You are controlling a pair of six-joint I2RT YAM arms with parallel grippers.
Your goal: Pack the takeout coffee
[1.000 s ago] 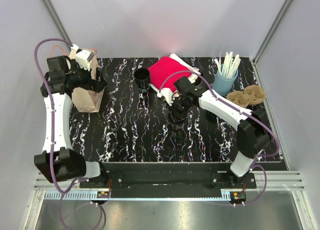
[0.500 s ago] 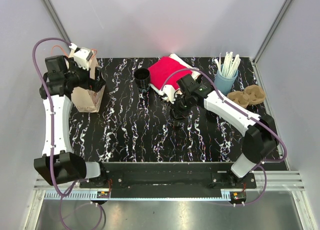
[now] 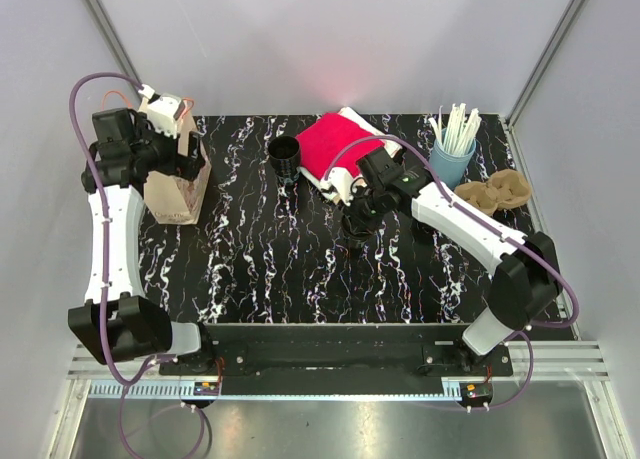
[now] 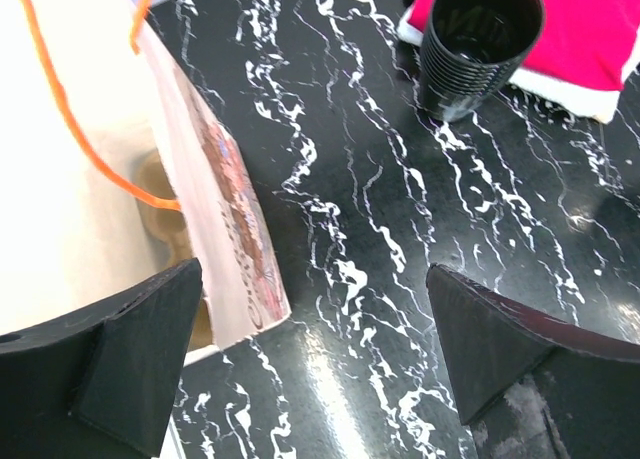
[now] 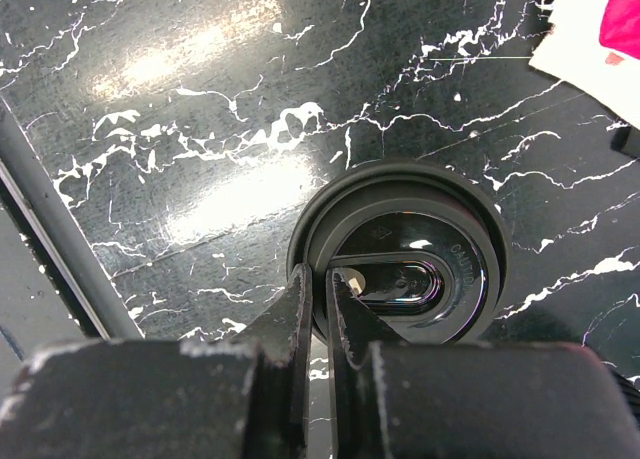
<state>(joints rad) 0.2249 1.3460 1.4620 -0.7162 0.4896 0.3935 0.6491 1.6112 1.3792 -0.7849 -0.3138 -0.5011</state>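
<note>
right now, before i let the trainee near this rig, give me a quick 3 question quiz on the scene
1. True or false: the left tool is open.
2. What is the right tool pinching? A) the rim of the black lid B) a spoon C) a sugar packet
3. Fill in: the white straws stand in a ____ cup.
Key: 1 true; 2 A; 3 blue.

The left pincer [image 4: 310,329] is held wide open at the far left; the right pincer [image 5: 316,289] is pointed down, fingers pressed nearly together.
</note>
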